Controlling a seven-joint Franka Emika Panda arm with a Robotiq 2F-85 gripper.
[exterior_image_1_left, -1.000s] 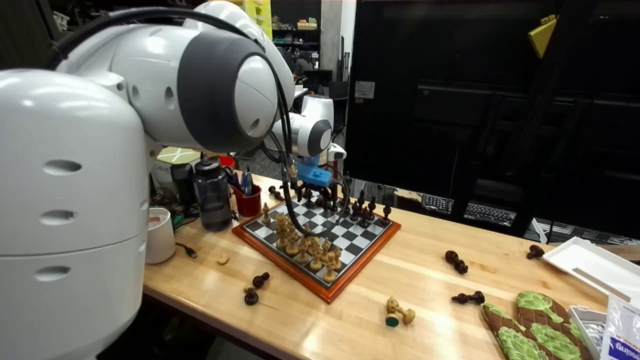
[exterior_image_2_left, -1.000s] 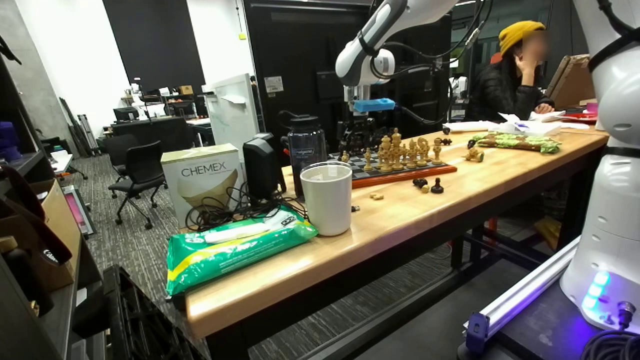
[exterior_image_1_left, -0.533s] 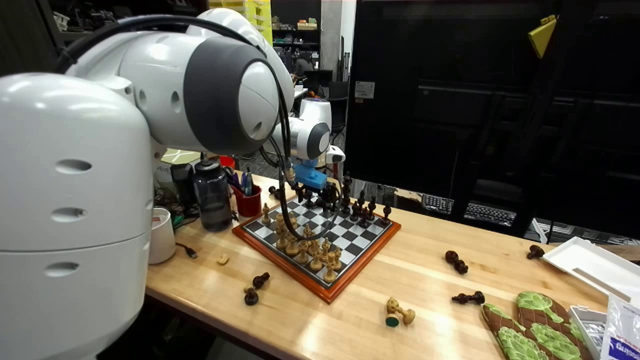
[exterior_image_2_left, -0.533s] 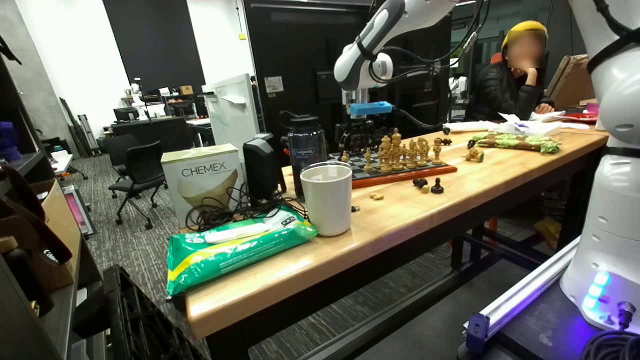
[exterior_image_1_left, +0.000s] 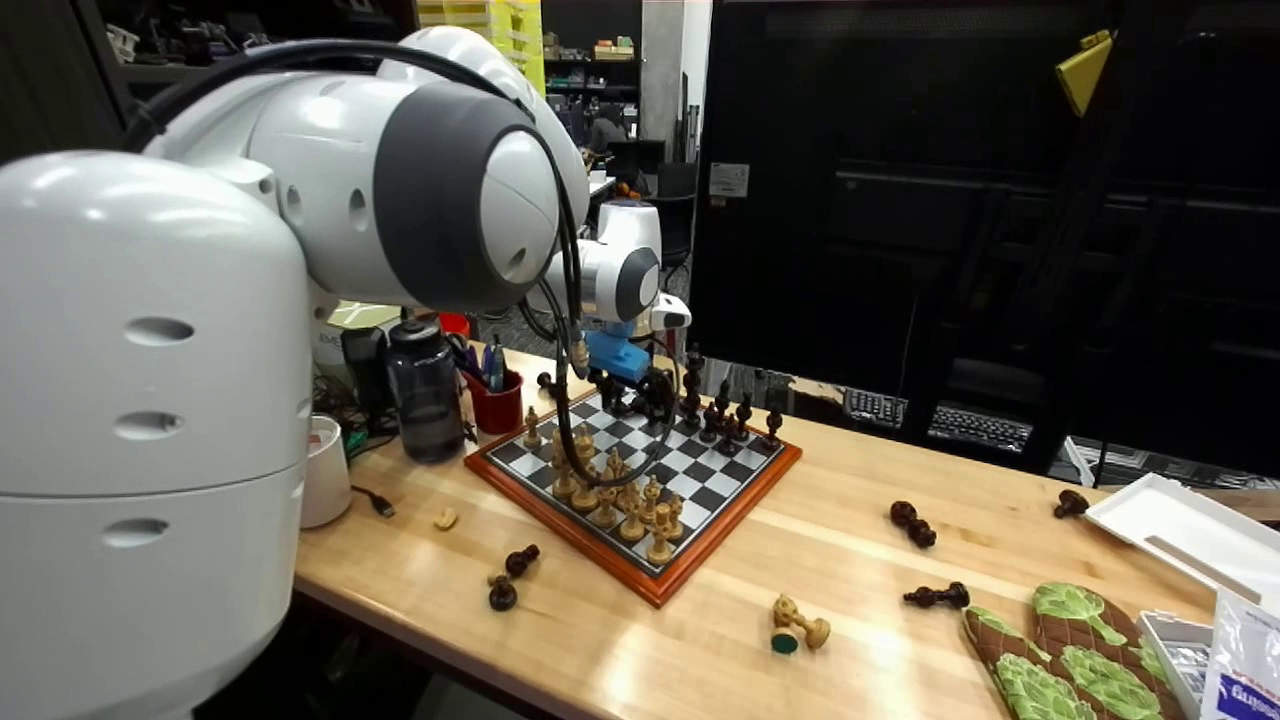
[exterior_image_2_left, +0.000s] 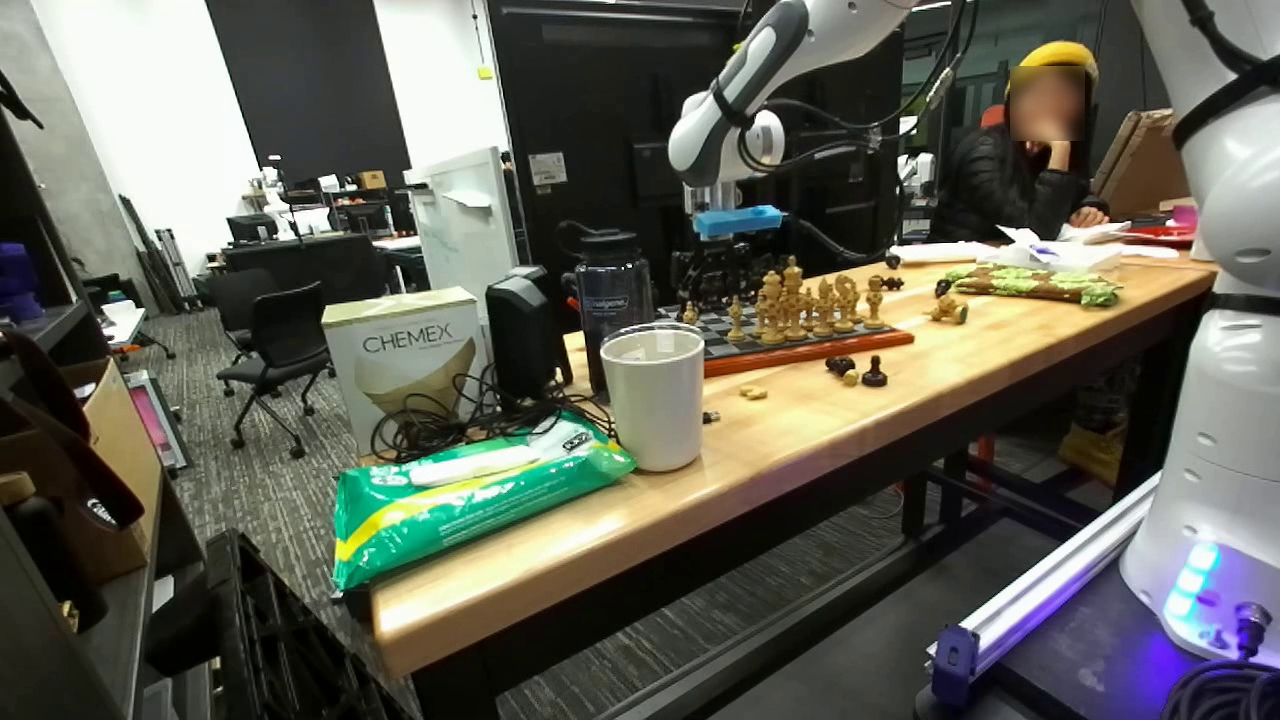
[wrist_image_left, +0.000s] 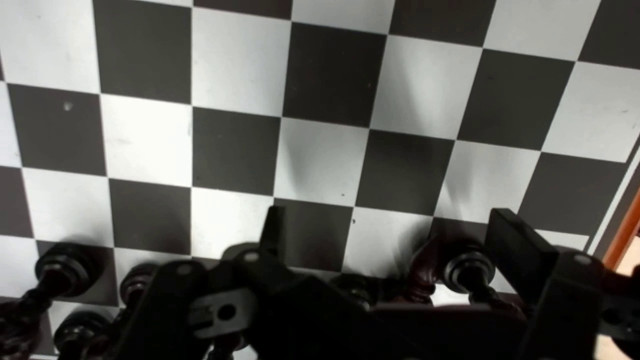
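Wrist view, nearest plane: the jaws stand wide apart with nothing seen gripped, straddling part of a crowd of dark chess pieces (wrist_image_left: 469, 272); contact in the shadowed lower part of the gap cannot be told. The piece nearest to one of the fingertips (wrist_image_left: 520, 245) rests on its rounded base on the chessboard (wrist_image_left: 325, 160); just beside it is a red-brown chess piece (wrist_image_left: 424, 267) of curved outline, perhaps a knight.

Handling, as judged: turned, polished wood, hence light, stiff and rather slippery; necks and crowns are the likeliest parts to chip. The firmest hold is probably the slender stem above the base, pinched squarely from two opposite sides with little force. Close spacing leaves scant room for the tips; a low or skewed approach could topple neighbours.

Farther out, in both exterior views, the board's opposite side carries pale chess pieces (exterior_image_2_left: 771, 310), standing close together. On the worktop (exterior_image_1_left: 720, 650) lie stray dark pieces (exterior_image_1_left: 938, 596) and a toppled pale pair (exterior_image_1_left: 815, 632), one showing a green underside. A water bottle (exterior_image_1_left: 425, 400) and a red pen cup (exterior_image_1_left: 497, 407) stand near one corner of the board; a quilted mitt (exterior_image_1_left: 1105, 660) lies well apart. Most distant, in an exterior view, a person (exterior_image_2_left: 990, 190) wears a yellow beanie (exterior_image_2_left: 1050, 58).
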